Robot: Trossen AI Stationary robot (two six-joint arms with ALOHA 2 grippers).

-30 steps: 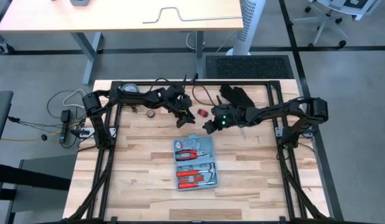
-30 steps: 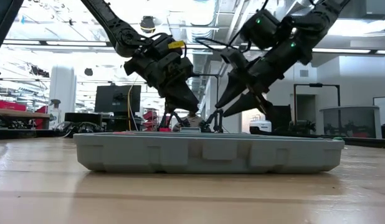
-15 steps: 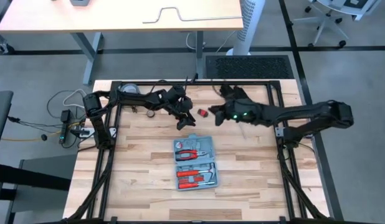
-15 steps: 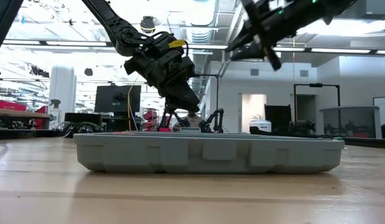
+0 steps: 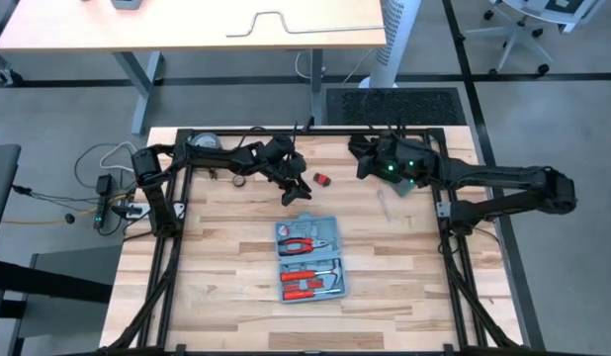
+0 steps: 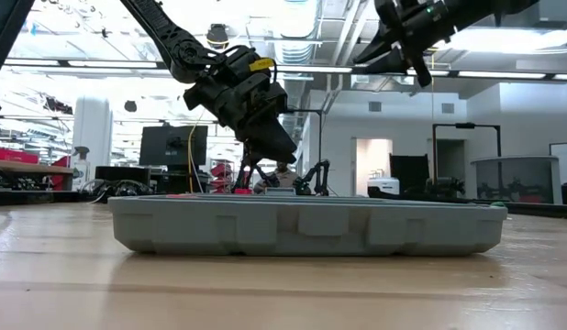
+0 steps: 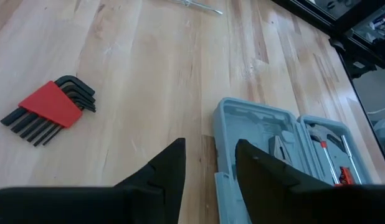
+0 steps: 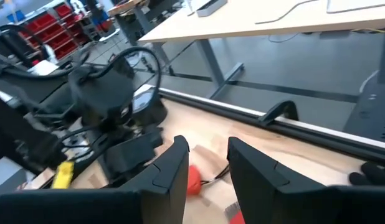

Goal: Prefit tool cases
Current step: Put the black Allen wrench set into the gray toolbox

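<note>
The light-blue tool case (image 5: 307,257) lies open and flat on the wooden table, with red-handled tools in its slots; the low view shows its side wall (image 6: 306,225). My left gripper (image 5: 292,191) hovers open just beyond the case's far edge (image 7: 255,115), fingers pointing down at a slant, nothing between them. My right gripper (image 5: 362,164) is raised high at the far right, open and empty (image 8: 208,165), over a black glove (image 5: 369,147). A red hex-key set (image 5: 322,179) lies on the table between the two grippers.
A black frame (image 5: 315,132) runs around the table's edges. A round grey object (image 5: 208,142) and cables lie at the far left corner. Bare wood is left and right of the case. A desk (image 5: 187,25) stands beyond the table.
My right gripper has risen and drawn back from near the case's far edge toward the table's far right, ending over the glove. The case and the hex-key set have not moved.
</note>
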